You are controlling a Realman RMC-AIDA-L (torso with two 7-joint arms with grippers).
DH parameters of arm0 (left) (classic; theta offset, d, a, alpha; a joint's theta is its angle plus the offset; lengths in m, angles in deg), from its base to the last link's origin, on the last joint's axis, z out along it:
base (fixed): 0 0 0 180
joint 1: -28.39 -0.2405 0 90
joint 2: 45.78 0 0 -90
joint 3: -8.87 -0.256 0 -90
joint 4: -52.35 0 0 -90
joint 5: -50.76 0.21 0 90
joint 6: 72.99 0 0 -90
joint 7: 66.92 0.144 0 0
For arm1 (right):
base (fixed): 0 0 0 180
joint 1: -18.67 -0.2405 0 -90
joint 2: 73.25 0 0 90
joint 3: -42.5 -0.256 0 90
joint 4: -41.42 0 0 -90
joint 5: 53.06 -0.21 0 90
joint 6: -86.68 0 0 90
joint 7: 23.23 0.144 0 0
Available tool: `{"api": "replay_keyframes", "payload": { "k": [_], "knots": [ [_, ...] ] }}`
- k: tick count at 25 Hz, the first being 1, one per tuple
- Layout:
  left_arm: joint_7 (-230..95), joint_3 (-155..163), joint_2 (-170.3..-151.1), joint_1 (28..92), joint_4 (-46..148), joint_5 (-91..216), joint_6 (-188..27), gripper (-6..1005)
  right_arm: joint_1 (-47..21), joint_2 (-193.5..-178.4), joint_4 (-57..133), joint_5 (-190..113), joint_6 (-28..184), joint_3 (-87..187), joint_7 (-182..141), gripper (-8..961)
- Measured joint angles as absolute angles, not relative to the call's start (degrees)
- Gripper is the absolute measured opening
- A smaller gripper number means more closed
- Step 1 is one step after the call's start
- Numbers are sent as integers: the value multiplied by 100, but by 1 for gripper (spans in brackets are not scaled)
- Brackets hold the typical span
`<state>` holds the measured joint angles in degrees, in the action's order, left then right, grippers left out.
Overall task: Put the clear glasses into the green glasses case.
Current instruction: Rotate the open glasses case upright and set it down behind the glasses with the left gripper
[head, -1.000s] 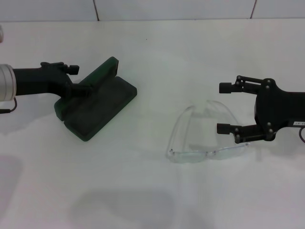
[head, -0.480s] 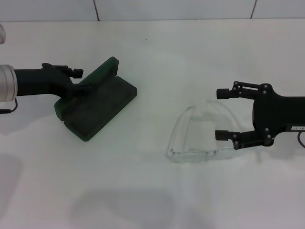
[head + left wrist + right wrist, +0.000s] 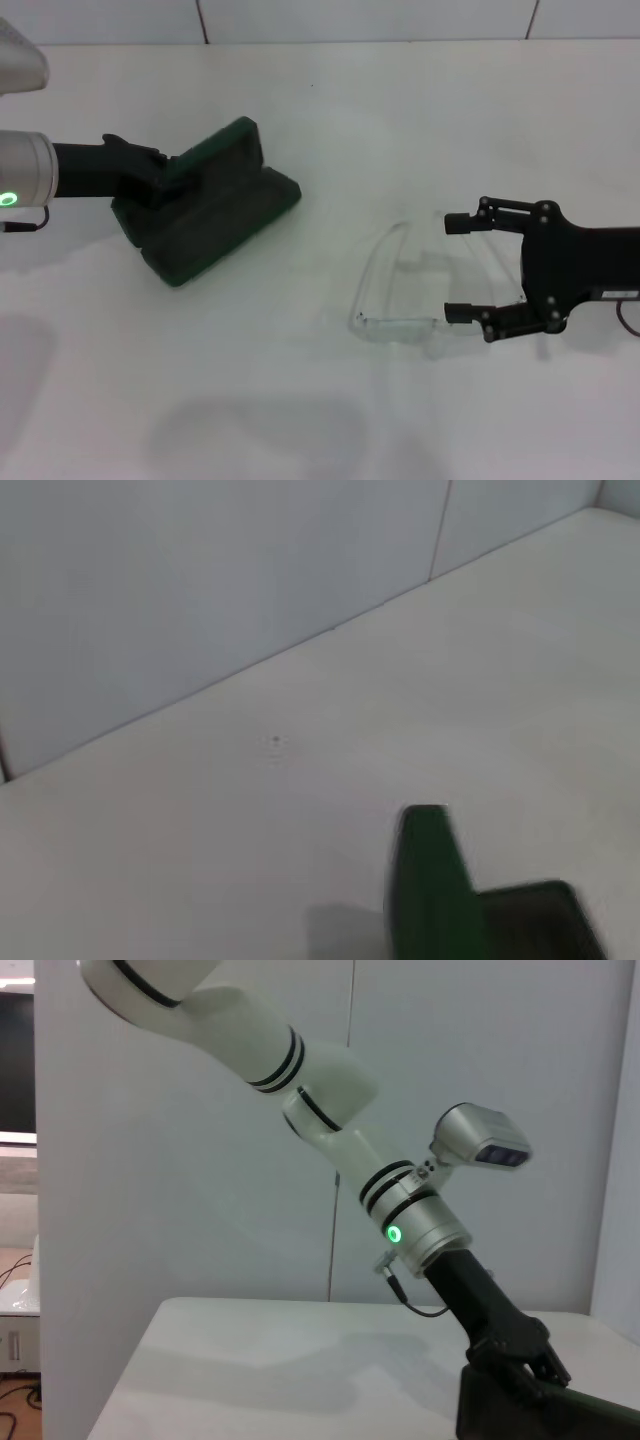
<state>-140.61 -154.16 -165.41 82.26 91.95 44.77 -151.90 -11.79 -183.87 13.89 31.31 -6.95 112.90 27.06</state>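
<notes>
The green glasses case (image 3: 215, 205) lies open at the table's left, its lid (image 3: 218, 152) raised. My left gripper (image 3: 150, 180) holds it by the lid, toward its left end. The left wrist view shows the lid (image 3: 430, 880) and the felt lining (image 3: 535, 920). In the right wrist view the left gripper (image 3: 510, 1345) sits on the case (image 3: 545, 1410). The clear glasses (image 3: 392, 325) lie on the table right of centre, arms pointing away from me. My right gripper (image 3: 455, 267) is open at their right side, one fingertip (image 3: 455, 222) beyond that arm and one nearer me.
The white table (image 3: 320, 100) ends at a tiled wall (image 3: 300, 20) at the back. My left arm's white forearm (image 3: 20, 170) reaches in from the left edge; the right arm's black body (image 3: 580, 270) fills the right edge.
The right gripper has moved left and toward me, closing in on the glasses' right side. The left gripper has shifted the case slightly to the right and turned it a little.
</notes>
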Motion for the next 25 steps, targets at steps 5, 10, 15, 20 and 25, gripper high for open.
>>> {"api": "replay_keyframes", "payload": {
  "k": [5,10,15,20,25],
  "knots": [
    [-13989,-15417,-16523,8330,9159,4483,-15282,243,-1074,-18405,1392,3132,-734,11290,2602,870],
    [-13599,-15417,-16535,8525,9075,4503,-15288,209,-1037,-18459,1405,3153,-755,11343,2491,870],
    [-13078,-15417,-16517,8886,8800,4509,-15240,205,-990,-18606,1348,3398,-807,11411,2382,870],
    [-11858,-15417,-16541,9146,8299,4509,-15015,205,-927,-18689,1353,3448,-813,11444,2316,870],
    [-11225,-15418,-16538,9349,7652,4636,-14485,204,-825,-18725,1394,3452,-816,11449,2228,870]
  ]
}}
